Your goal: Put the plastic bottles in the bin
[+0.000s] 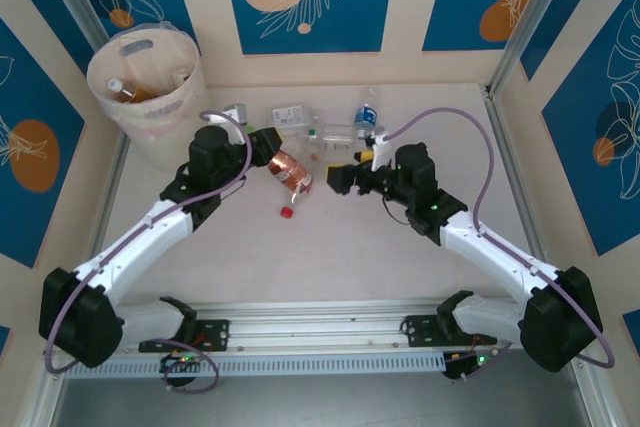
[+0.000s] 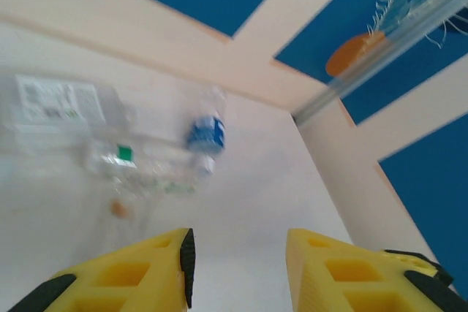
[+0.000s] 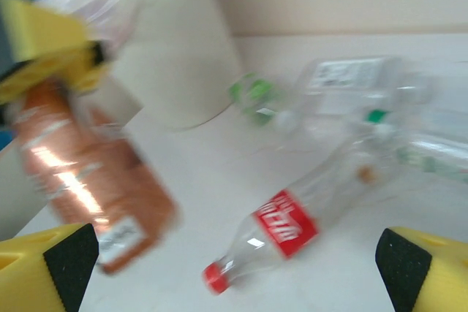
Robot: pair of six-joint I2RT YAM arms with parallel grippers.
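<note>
left end effector is clamping an orange-labelled bottle at frame centre. right end effector is standing wide, gripping nothing. other plastic bottles are lying on the counter, upper centre. bin is sitting upper left.

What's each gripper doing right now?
Left gripper: shut on the orange bottle.
Right gripper: open, holding nothing.

One round cream-white plastic bin is standing upright. One orange-filled plastic bottle is resting inside it; at least five clear plastic bottles are showing outside.
</note>
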